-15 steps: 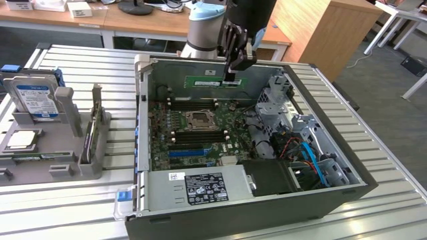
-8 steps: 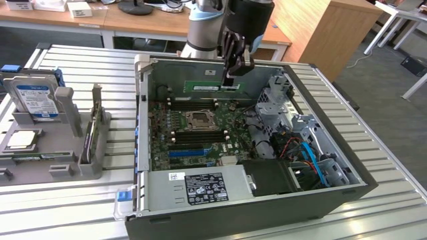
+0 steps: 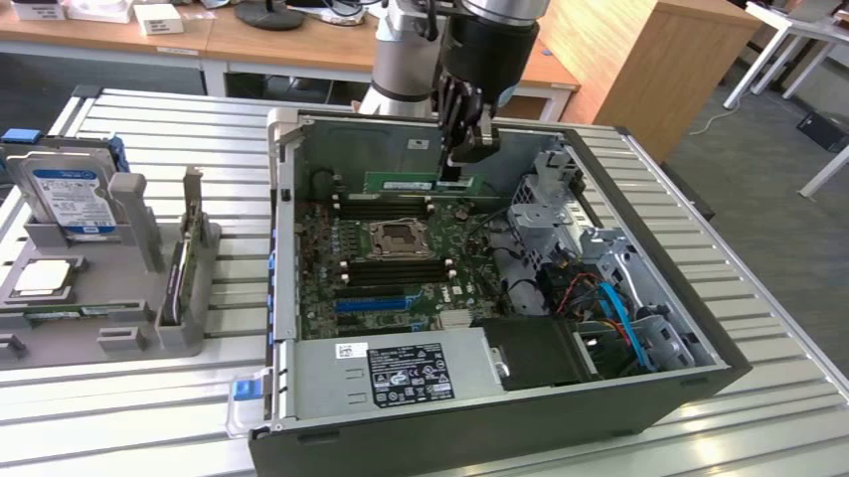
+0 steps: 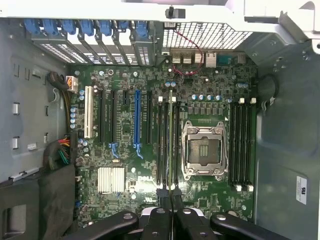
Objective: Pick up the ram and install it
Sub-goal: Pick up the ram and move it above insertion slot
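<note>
Computer case point(image 3: 464, 437): open on the slatted table point(image 3: 159, 417) — the gripper hangs inside it.
Motherboard point(image 4: 130, 80): directly beneath the gripper.
Gripper point(image 3: 459, 164): fingers pinching one end of the ram.
Ram point(image 3: 401, 183): green stick, on edge, jutting from the fingers — over the memory slots point(image 4: 161, 145) beside the CPU socket point(image 4: 204, 150).

- Pale-grey slatted metal work table point(image 3: 769, 328): spans the foreground.
- Long light-brown wooden desk point(image 3: 265, 45): stands behind the work table, with small white boxes point(image 3: 159, 20) on top.
- Tall light-wood cabinet point(image 3: 637, 60): stands toward the exterior view's right of the desk.
- Dark grey floor point(image 3: 757, 139): evenly lit, with white metal table legs point(image 3: 765, 60) standing on it.
</note>
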### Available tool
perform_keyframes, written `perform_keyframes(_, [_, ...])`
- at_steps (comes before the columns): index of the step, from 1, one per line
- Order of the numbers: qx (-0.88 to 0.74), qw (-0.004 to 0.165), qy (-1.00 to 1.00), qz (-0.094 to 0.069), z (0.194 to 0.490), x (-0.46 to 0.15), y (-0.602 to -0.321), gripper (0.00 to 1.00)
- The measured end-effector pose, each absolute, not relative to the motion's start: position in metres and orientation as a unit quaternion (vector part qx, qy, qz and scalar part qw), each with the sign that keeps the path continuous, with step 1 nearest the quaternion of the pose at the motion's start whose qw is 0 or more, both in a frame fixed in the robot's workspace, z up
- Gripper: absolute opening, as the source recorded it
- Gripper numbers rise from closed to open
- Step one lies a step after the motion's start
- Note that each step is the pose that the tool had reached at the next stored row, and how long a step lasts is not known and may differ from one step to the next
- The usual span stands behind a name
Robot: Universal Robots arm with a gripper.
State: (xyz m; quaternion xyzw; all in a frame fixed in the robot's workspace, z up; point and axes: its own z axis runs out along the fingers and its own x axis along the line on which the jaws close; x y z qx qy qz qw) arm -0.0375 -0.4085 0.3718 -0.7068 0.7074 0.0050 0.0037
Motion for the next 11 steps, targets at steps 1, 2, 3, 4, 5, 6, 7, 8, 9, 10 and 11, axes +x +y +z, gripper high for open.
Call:
perform_keyframes(1, [-0.707, 0.004, 0.707, 0.005, 0.370, -0.037, -0.409, 0.12])
perform_keyframes(2, [-0.707, 0.004, 0.707, 0.005, 0.368, -0.037, -0.409, 0.12])
perform_keyframes(3, [-0.707, 0.004, 0.708, 0.005, 0.366, -0.037, -0.409, 0.12])
perform_keyframes(4, [-0.706, 0.004, 0.708, 0.005, 0.365, -0.037, -0.409, 0.12])
perform_keyframes(5, [-0.706, 0.004, 0.708, 0.005, 0.363, -0.037, -0.409, 0.12])
perform_keyframes(6, [-0.706, 0.004, 0.708, 0.005, 0.361, -0.037, -0.409, 0.12])
perform_keyframes(7, [-0.706, 0.004, 0.708, 0.005, 0.359, -0.037, -0.409, 0.12])
perform_keyframes(8, [-0.706, 0.004, 0.708, 0.005, 0.357, -0.037, -0.409, 0.12])
perform_keyframes(9, [-0.706, 0.004, 0.709, 0.005, 0.355, -0.037, -0.409, 0.12])
perform_keyframes(10, [-0.706, 0.004, 0.709, 0.005, 0.354, -0.037, -0.409, 0.12])
perform_keyframes(11, [-0.705, 0.004, 0.709, 0.005, 0.352, -0.037, -0.409, 0.12])
